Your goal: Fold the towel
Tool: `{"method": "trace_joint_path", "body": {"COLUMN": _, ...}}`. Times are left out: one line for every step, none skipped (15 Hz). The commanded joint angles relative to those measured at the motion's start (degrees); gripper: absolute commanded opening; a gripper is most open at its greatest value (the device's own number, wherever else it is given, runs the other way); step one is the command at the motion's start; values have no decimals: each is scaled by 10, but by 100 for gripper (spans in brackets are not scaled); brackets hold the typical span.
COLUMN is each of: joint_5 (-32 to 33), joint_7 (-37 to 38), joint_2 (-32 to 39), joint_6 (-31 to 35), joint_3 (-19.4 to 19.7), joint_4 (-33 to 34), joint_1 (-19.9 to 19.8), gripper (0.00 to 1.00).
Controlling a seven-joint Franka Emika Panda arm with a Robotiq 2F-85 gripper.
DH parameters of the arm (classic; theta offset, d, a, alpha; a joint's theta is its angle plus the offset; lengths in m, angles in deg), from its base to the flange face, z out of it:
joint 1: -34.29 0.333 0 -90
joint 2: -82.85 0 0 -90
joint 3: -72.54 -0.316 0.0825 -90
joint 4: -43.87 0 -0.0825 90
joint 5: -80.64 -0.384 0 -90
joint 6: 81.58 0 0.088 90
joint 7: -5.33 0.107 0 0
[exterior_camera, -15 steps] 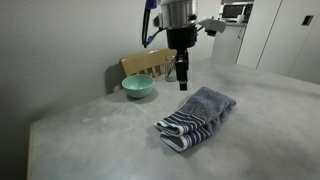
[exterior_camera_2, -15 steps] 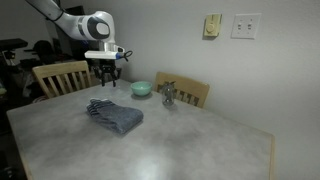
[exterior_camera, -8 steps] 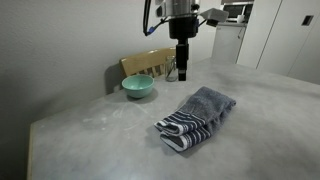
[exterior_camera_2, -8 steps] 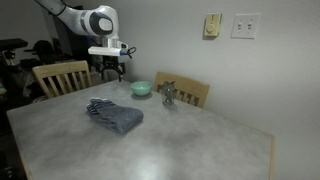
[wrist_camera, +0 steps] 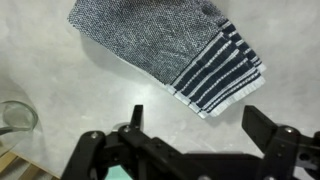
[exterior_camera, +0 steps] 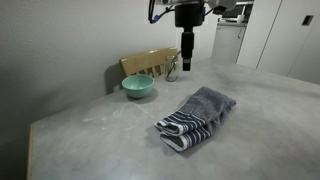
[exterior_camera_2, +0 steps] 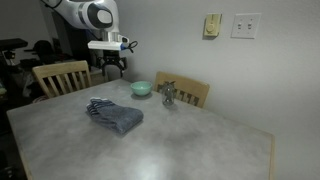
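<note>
Pincer [wrist_camera: 193, 122] spread wide, empty, clear of towel [exterior_camera: 197, 117]: blue-grey terry, folded, white+dark striped end showing.

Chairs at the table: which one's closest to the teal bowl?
The chair just beside the teal bowl; the other chair stands much farther along the table edge.
</note>
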Motion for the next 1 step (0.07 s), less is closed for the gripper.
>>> {"method": "trace_joint_path", "body": {"joint_5": 1, "joint_7": 1, "joint_2": 0, "joint_6": -1, "joint_3": -3, "joint_4": 1, "joint_1": -2, "gripper": 100}}
